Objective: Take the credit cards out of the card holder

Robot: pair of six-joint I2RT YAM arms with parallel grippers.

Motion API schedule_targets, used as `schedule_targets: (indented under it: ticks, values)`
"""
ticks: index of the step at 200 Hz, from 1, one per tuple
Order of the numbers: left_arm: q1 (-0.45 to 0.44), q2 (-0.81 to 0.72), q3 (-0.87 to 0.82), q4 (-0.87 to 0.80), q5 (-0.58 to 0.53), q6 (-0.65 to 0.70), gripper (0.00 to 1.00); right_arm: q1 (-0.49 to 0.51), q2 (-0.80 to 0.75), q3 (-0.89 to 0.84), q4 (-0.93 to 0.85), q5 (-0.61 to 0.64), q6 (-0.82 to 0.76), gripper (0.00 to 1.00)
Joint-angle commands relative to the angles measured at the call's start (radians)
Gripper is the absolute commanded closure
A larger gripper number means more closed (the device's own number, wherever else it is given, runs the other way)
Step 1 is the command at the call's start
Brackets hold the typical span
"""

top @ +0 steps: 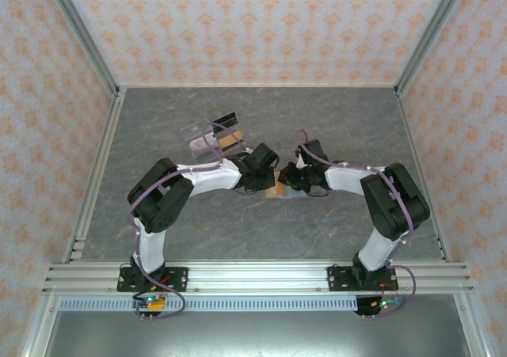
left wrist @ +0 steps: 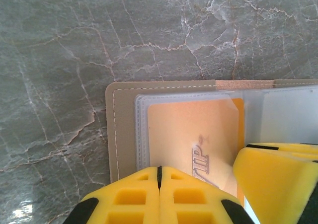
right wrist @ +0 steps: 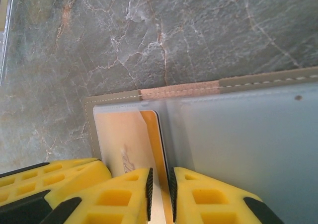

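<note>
in the overhead view both arms rise from their bases at the bottom of the frame, elbows pushed outward. the left arm (top: 198, 179) and the right arm (top: 360, 179) fold their forearms in toward the middle, where the wrists almost meet and tip downward.

the card holder (left wrist: 121, 129) lies open and flat on the marbled grey tabletop (left wrist: 74, 45), in the middle of the overhead view directly under the two wrists. its tan stitched border and clear plastic sleeves face up.

the left claw (left wrist: 159, 172) sits at the bottom centre of its wrist view with its two yellow fingers pressed together, no gap between them. it is over the near edge of the sleeve; whether anything is pinched there cannot be told.

the right claw (right wrist: 160, 177) is nearly closed. its fingers stand on either side of the edge of an orange credit card (right wrist: 151, 134) that leans up out of the left-hand sleeve, and the card's edge runs down into the narrow slit between them. the two claws are just beside each other.

a clear plastic tray (top: 202, 131) rests on the tabletop to the upper left of the claws, apart from the holder.
</note>
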Motion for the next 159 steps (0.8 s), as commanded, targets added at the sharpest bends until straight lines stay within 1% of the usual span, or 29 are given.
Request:
schedule_targets:
  ticks: [1,22,52,86,117,140,149,159]
  values:
    - [0.001,0.063,-0.019,-0.061,0.005,-0.008,0.98,0.008,-0.012,-0.023,0.082,-0.068,0.014,0.82]
    - [0.000,0.063,-0.020,-0.061,0.005,-0.008,0.98,-0.003,-0.028,-0.039,0.109,-0.085,0.024,0.85]
    - [0.000,0.057,-0.017,-0.054,0.014,-0.008,0.97,-0.047,-0.059,-0.096,0.221,-0.153,0.086,0.91]
    - [0.000,0.035,0.001,-0.045,0.039,0.001,0.95,-0.065,-0.085,-0.116,0.234,-0.173,0.083,1.00]
    - [0.000,0.000,0.013,-0.048,0.043,0.010,0.91,-0.065,-0.099,-0.122,0.201,-0.129,0.064,1.00]
    - [0.001,-0.006,0.016,-0.059,0.026,0.022,0.90,-0.066,-0.100,-0.112,0.134,-0.069,0.037,1.00]
    - [0.000,0.002,0.019,-0.068,0.022,0.023,0.90,-0.065,-0.097,-0.110,0.112,-0.053,0.026,0.96]
    - [0.002,0.015,0.018,-0.069,0.022,0.023,0.90,-0.066,-0.091,-0.103,0.085,-0.035,0.012,0.90]
